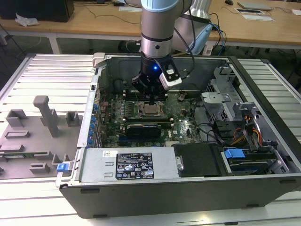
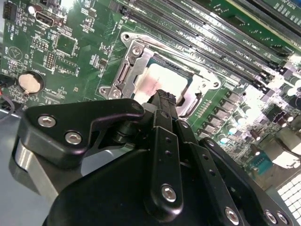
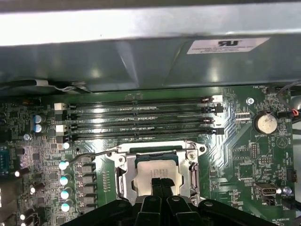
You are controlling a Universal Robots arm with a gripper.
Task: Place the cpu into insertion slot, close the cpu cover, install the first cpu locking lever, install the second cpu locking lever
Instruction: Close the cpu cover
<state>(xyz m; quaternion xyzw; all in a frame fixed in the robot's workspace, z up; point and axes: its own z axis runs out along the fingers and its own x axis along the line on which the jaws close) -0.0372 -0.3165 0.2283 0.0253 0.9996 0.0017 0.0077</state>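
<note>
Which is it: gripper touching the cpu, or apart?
Cannot tell. In both wrist views the shut gripper overlaps the cpu, its tips hiding any contact or gap.

This is a robotics lab or test workshop set in an office-like room. A robot arm (image 1: pixel 160 28) stands over an open computer case (image 1: pixel 141 197), its hand (image 1: pixel 151 100) down inside above the green motherboard (image 1: pixel 186 126). The case lies on a bench (image 1: pixel 51 70) of ribbed metal profiles, the sort used for test rigs. On the exterior view's left, grey moulded fixtures (image 1: pixel 44 117) sit on that bench. Along the far side run wooden desks (image 1: pixel 94 23) with papers (image 1: pixel 256 17) and trailing cables (image 1: pixel 220 30).
</note>
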